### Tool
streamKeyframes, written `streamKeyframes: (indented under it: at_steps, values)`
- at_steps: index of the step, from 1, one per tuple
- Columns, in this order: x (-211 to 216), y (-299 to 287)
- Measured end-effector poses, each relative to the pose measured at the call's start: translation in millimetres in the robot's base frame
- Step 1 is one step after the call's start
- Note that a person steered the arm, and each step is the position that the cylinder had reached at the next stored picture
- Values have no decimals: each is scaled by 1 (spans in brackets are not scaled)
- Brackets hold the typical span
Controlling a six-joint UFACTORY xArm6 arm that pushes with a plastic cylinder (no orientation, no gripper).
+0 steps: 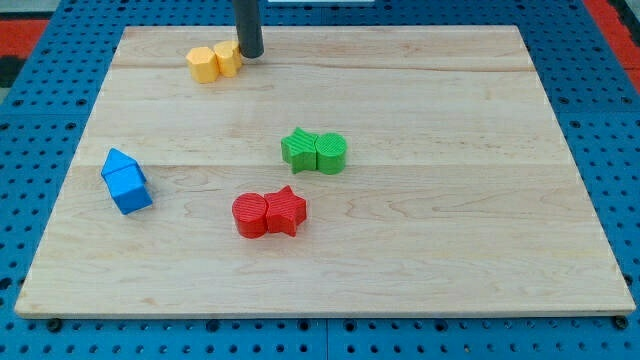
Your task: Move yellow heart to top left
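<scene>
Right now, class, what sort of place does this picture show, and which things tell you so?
Probably a robotics lab bench: a wooden board rests on a blue perforated mounting surface, my tip touches the yellow blocks, and other coloured blocks, like the red pair, sit paired.

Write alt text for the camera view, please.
My tip touches the right side of two yellow blocks near the wooden board's top left. Two green blocks sit mid-board, two red blocks below them, two blue blocks at left.

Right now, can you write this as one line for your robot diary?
tip touching yellow blocks' right side | yellows near top left | green pair centre | red pair below | blue pair left
</scene>
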State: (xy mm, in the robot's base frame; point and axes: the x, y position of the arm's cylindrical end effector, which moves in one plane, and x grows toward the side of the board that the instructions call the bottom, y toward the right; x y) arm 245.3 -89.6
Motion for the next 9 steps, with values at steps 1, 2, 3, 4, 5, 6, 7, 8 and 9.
streamKeyframes:
  at_steps: [1, 2, 3, 4, 5, 6, 7, 8, 9]
  values:
    - [2, 12]
    - [2, 12]
    - [2, 12]
    - [3, 12]
    - [18, 13]
    - [16, 7]
    - [14, -16]
    - [14, -22]
    - [5, -56]
